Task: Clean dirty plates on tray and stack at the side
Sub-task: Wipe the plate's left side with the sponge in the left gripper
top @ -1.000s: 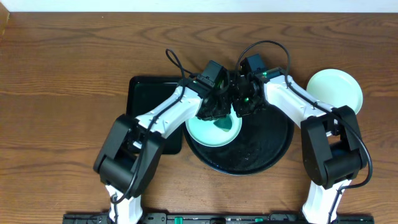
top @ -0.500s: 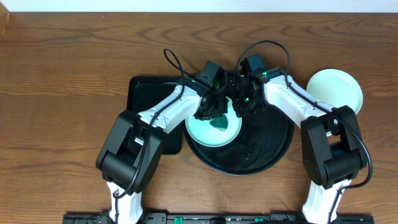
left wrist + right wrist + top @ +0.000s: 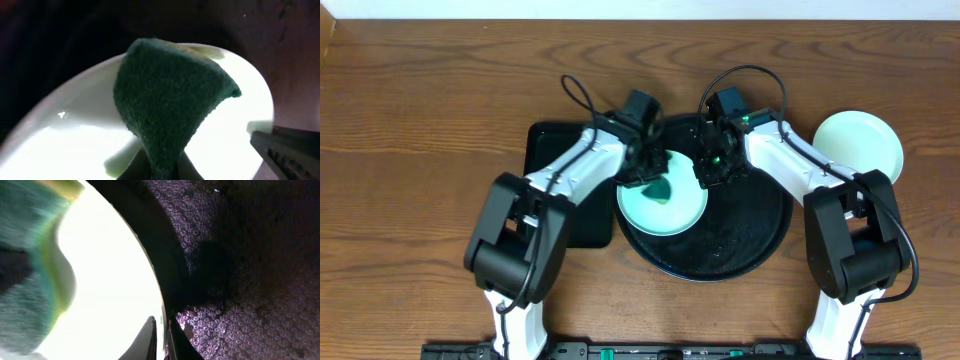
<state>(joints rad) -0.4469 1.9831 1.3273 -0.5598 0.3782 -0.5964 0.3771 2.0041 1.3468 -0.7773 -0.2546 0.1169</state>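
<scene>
A pale mint plate (image 3: 670, 212) lies on the left part of the round black tray (image 3: 740, 245). My left gripper (image 3: 644, 177) is shut on a dark green sponge (image 3: 660, 189) and holds it over the plate's far left part. In the left wrist view the sponge (image 3: 167, 100) hangs in front of the bright plate (image 3: 225, 135). My right gripper (image 3: 710, 172) is shut on the plate's right rim; the right wrist view shows the rim (image 3: 161, 311) between the fingers (image 3: 163, 336). A second mint plate (image 3: 858, 148) sits on the table to the right. No white plate shows.
A rectangular black tray (image 3: 555, 165) lies left of the round tray, partly under my left arm. The wooden table (image 3: 420, 150) stretches out on both sides. The two wrists are close together above the round tray's far edge.
My left gripper has drawn the sponge from the middle of the plate toward its far left rim. The right gripper and the plate have stayed in place.
</scene>
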